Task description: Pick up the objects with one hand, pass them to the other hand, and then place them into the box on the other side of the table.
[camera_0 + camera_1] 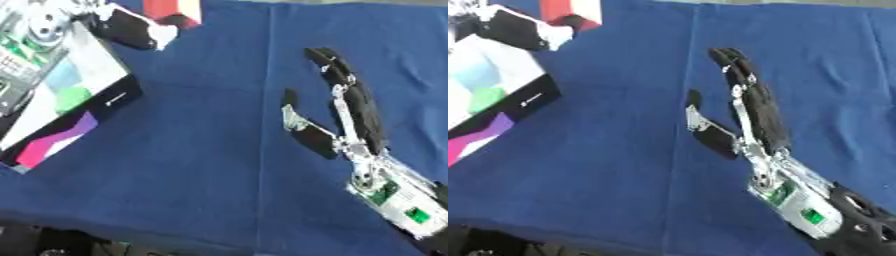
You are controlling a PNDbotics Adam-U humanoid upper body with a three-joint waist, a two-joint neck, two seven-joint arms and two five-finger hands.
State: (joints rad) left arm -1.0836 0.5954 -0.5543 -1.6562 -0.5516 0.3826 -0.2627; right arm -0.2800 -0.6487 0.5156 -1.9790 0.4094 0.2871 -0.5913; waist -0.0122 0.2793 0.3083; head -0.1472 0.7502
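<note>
Over on the right side, the right hand (350, 120) lies open above the cloth, long black fingers straight, thumb splayed out, holding nothing; silver linkages and a green-lit board show at the wrist. Up in the far left corner, the left hand (131, 27) curls round a glossy red and white block (172, 10), right beside the flat-sided box (74, 100) printed with purple and pink shapes. Everything's over a wrinkly blue tablecloth (201, 160).
</note>
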